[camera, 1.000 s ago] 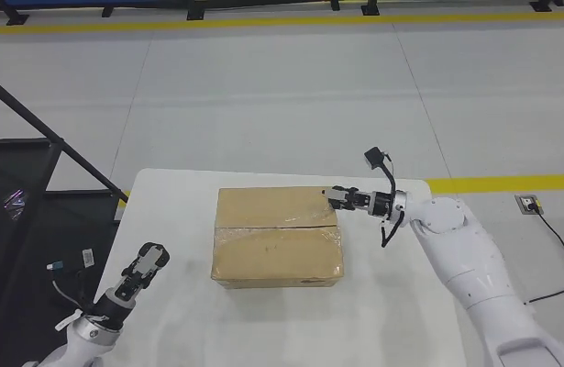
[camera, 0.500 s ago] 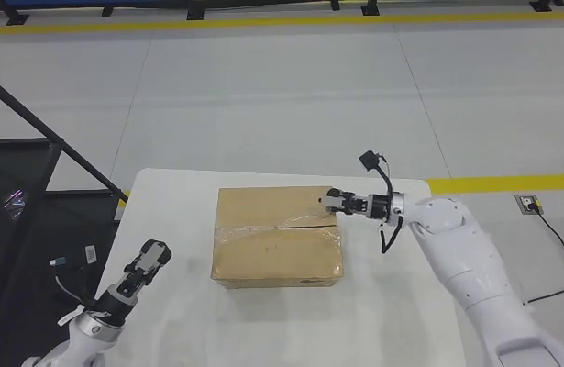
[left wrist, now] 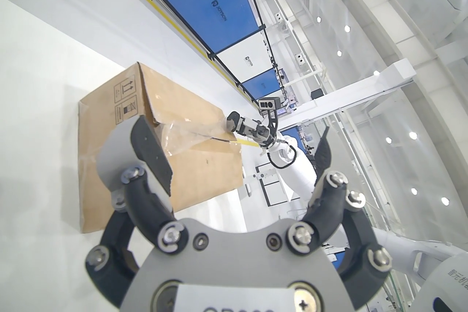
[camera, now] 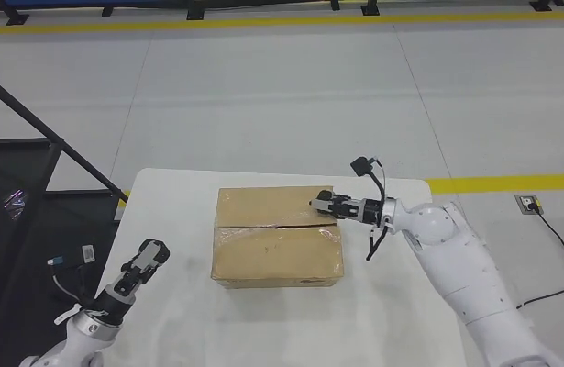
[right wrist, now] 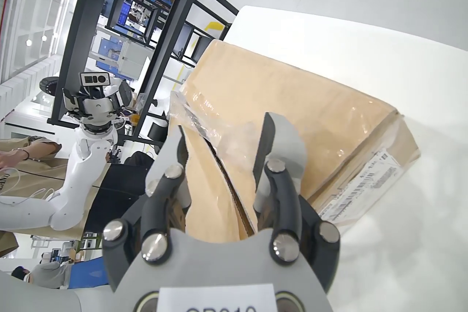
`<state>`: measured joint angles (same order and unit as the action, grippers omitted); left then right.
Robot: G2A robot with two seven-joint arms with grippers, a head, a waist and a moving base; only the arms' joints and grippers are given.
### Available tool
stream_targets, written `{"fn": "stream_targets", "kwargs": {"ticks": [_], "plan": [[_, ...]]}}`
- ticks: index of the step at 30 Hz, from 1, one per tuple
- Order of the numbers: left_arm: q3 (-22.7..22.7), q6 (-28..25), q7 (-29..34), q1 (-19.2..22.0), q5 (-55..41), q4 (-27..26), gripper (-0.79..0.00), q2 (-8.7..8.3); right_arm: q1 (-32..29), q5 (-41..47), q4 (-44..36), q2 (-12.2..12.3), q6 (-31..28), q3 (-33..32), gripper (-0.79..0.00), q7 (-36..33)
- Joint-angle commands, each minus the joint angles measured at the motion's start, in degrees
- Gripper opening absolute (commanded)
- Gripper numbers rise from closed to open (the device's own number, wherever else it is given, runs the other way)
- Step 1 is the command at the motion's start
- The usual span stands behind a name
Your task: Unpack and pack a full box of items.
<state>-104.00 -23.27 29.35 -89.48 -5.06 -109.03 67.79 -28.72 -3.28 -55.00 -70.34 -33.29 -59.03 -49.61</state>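
A taped brown cardboard box [camera: 277, 234] lies in the middle of the white table [camera: 171, 197], its top flaps closed along a seam. My right gripper [camera: 320, 204] is over the box's right end at that seam. In the right wrist view the gripper [right wrist: 223, 141] is open, its fingers [right wrist: 272, 138] on either side of the seam and of loose clear tape [right wrist: 215, 128] on the box [right wrist: 292, 101]. My left gripper [camera: 151, 254] hovers near the table's front left, apart from the box. It [left wrist: 237, 160] is open and faces the box's end [left wrist: 109, 116].
A black metal frame [camera: 25, 119] stands off the table's left side. Bare tabletop lies in front of the box and on either side of it. The floor beyond has a yellow line [camera: 502, 183].
My right gripper has moved left from beside the box's right edge onto its top at the seam. The left arm has hardly shifted.
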Motion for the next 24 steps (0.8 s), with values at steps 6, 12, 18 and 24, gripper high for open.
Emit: {"fn": "stream_targets", "kwargs": {"ticks": [6, 12, 18, 24], "plan": [[0.02, -0.13, -0.16, -0.1, -0.33, -0.06, 0.0, -0.15, -2.63, -1.33, -4.2, 1.03, 1.49, -1.95, -0.499, 0.4], [0.05, -0.22, -0.2, -0.12, -0.44, 0.03, 0.0, -0.28, -5.53, -5.92, -9.41, 1.68, 3.92, -3.2, -0.132, 5.19], [-0.07, -0.57, -0.3, -0.47, -0.83, 0.16, 0.0, -0.4, -9.04, -12.95, -16.87, 2.25, 8.69, -3.59, -0.209, 9.0], [-0.35, -1.1, -0.24, -0.85, -1.48, 0.07, 0.0, -0.53, -12.28, -22.16, -24.03, 2.56, 16.47, -3.29, -0.413, 13.61]]}}
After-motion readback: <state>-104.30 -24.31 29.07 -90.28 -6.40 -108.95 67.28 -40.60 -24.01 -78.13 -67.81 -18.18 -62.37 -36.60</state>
